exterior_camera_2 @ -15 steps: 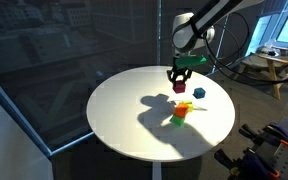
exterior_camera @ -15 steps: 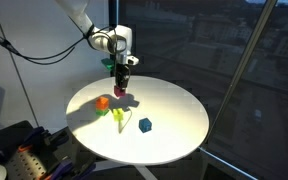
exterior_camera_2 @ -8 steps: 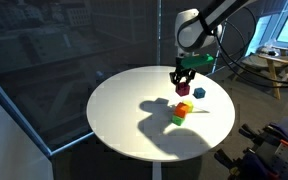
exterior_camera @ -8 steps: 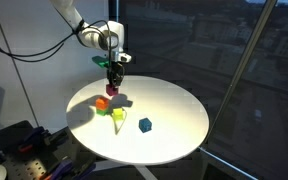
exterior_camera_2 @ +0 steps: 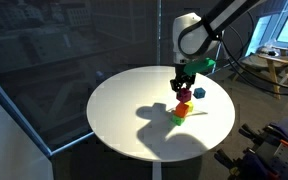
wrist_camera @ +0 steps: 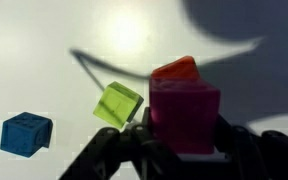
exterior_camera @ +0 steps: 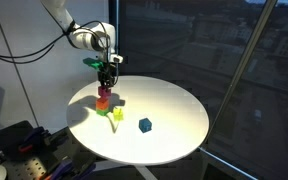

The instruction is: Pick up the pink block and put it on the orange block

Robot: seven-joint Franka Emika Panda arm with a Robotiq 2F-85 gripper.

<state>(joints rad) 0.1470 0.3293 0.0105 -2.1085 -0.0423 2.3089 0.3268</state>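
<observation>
My gripper (exterior_camera: 106,82) is shut on the pink block (exterior_camera: 104,92), a small magenta cube held between the dark fingers (wrist_camera: 246,148). In the wrist view the pink block (wrist_camera: 184,115) fills the jaws and the orange block (wrist_camera: 174,70) shows right behind and below it. In both exterior views the pink block (exterior_camera_2: 183,96) hangs directly over the orange block (exterior_camera: 102,102) on the white round table (exterior_camera: 169,110). Whether the two blocks touch I cannot tell. The orange block (exterior_camera_2: 182,108) is plainly visible in both exterior views.
A yellow-green cube (exterior_camera: 117,114) lies right beside the orange block; it also shows in the wrist view (wrist_camera: 118,104). A blue cube (exterior_camera: 145,125) lies farther off, seen in the wrist view (wrist_camera: 26,133) too. Dark glass walls stand behind the table.
My gripper has carried the pink block sideways across the table, from beside the orange block to directly over it. The other cubes have not moved.
</observation>
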